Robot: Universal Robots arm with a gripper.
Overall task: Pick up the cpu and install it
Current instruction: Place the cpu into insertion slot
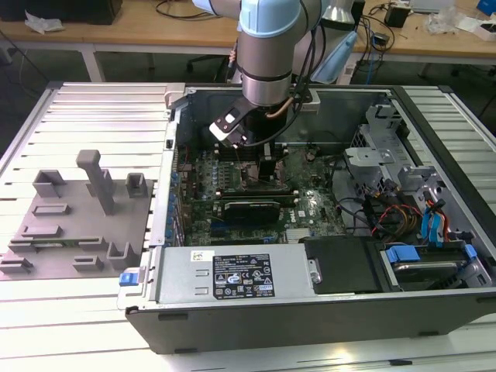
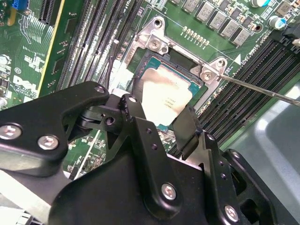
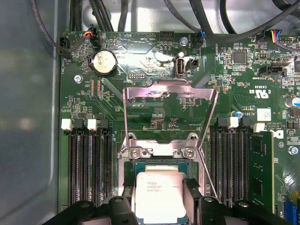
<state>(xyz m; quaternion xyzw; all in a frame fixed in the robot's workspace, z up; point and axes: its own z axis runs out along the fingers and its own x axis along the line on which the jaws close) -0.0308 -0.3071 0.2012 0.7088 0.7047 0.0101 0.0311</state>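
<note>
Exterior view: arm [image 1: 267,54] reaches down into open PC case [image 1: 310,325], which lies on slatted worktop [image 1: 93,101]. The end effector [image 1: 267,172] sits low over mobo [image 1: 310,205], approx mid-board. Grey tray [image 1: 62,240] on worktop at the exterior view's left, well apart from case.

Second wrist view: two black fingers [image 2: 129,105] part-closed, gap = width of cpu [image 2: 164,93]. One finger on each of two opposite chip edges, touching, so it reads as gripped. Silver lid faces up, roughly level.

Location of cpu: w/in socket [image 2: 157,44] outline, green edge of chip showing inside the frame. Can't tell if fully seated or just above the contacts.

First wrist view: load plate [image 3: 168,88] hinged up & open, standing on far side of socket from the fingers. Lever [image 3: 207,174] = thin rod, free, angled beside socket. DIMM slots [image 3: 86,164] flank socket on both sides; one stick [image 3: 260,164] fitted in a slot further out. Coin cell [image 3: 104,62] on board beyond load plate.
</note>
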